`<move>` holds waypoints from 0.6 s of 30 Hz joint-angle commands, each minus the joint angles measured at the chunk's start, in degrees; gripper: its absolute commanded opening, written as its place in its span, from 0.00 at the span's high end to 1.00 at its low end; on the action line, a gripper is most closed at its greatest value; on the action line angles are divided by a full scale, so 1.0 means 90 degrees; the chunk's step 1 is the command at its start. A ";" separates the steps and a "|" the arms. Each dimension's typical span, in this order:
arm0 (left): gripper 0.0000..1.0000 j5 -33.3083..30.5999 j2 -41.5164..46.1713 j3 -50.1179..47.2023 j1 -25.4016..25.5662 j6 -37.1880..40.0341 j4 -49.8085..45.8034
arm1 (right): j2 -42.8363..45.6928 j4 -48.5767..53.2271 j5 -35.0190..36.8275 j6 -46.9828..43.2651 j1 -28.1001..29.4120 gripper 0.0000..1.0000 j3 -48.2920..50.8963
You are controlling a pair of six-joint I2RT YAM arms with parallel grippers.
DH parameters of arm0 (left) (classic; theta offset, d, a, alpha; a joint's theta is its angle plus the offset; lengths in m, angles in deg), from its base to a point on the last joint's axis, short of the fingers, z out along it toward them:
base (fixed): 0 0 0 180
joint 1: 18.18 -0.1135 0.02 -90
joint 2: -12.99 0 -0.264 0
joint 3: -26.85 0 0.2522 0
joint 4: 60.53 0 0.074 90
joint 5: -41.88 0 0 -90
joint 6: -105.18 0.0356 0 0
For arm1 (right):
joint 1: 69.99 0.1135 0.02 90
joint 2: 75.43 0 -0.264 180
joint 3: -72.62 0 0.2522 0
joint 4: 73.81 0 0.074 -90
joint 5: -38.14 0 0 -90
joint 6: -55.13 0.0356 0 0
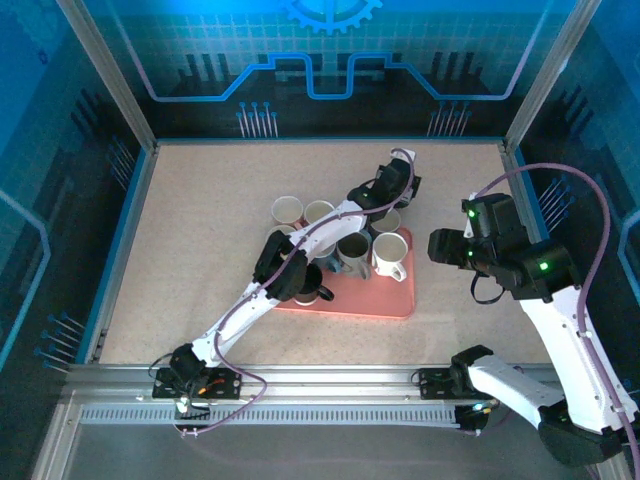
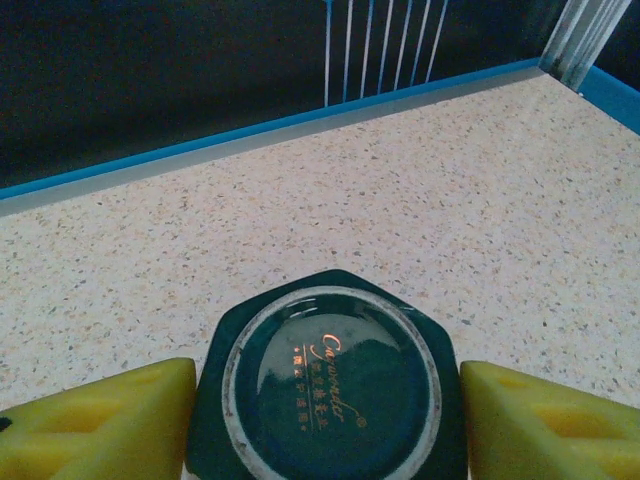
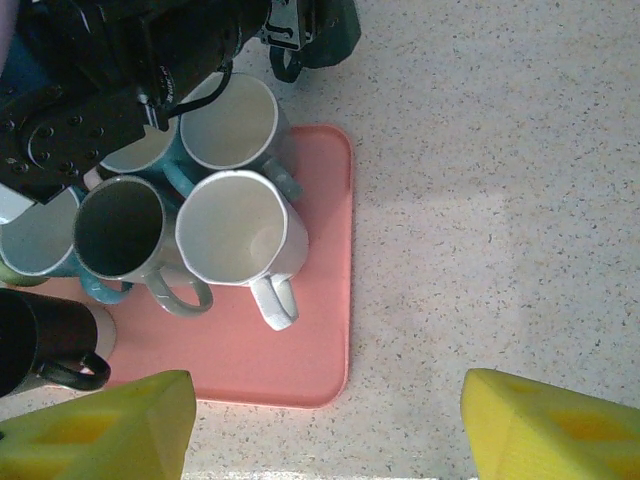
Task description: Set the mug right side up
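Your mug (image 2: 335, 385) stands upside down, base up, with gold lettering legible on the underside. It sits on the table (image 2: 450, 200) just past the far edge of the tray (image 3: 320, 330), off the tray itself; in the right wrist view you see its dark green wall (image 3: 335, 35) under the left arm.

Your left gripper (image 2: 328, 375) is down over the mug, one yellow finger on each side. Both fingers (image 2: 110, 420) lie right against its walls or almost so. You cannot tell from these views whether they have actually clamped on it.

Your right gripper (image 3: 328, 378) hangs above the table near the tray's right side. Its jaws are spread wide with nothing between them.

On the tray, note an upright cluster: a white mug (image 3: 240, 225), a grey mug (image 3: 120, 225) beside it, and a black mug (image 3: 40, 345) at the near end. More mugs stand behind these, partly covered by the left arm.
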 commanded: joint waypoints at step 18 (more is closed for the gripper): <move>0.13 0.0076 0.0046 0.0173 -0.0307 -0.0389 -0.1270 | 0.0072 -0.0422 -0.0064 0.0122 -0.0104 0.28 0.0321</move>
